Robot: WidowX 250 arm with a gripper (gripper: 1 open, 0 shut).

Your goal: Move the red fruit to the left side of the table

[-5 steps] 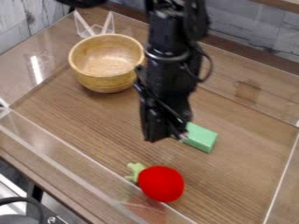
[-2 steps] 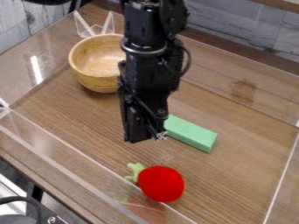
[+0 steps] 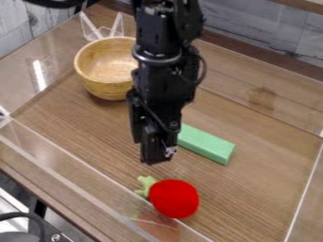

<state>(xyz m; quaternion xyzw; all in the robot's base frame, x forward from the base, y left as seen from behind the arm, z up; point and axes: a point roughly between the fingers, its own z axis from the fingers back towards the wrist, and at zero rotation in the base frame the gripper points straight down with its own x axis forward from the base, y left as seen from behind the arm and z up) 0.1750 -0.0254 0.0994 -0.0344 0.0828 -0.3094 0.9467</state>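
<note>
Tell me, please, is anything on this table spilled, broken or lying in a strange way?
Nothing stands out. The red fruit lies whole near the front clear wall, the green block lies flat, and the wooden bowl stands upright and looks empty. No spill shows on the table.

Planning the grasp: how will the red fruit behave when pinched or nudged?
The red fruit looks round, so it may roll or slip from the pincer. Its green leafy top might limit rolling. It looks like a toy, probably light.

The red fruit (image 3: 175, 198) looks matte. The desk (image 3: 89, 128) is brown wood with clear plastic walls (image 3: 76, 194). Behind it, the bowl (image 3: 113, 68) looks wooden.
</note>
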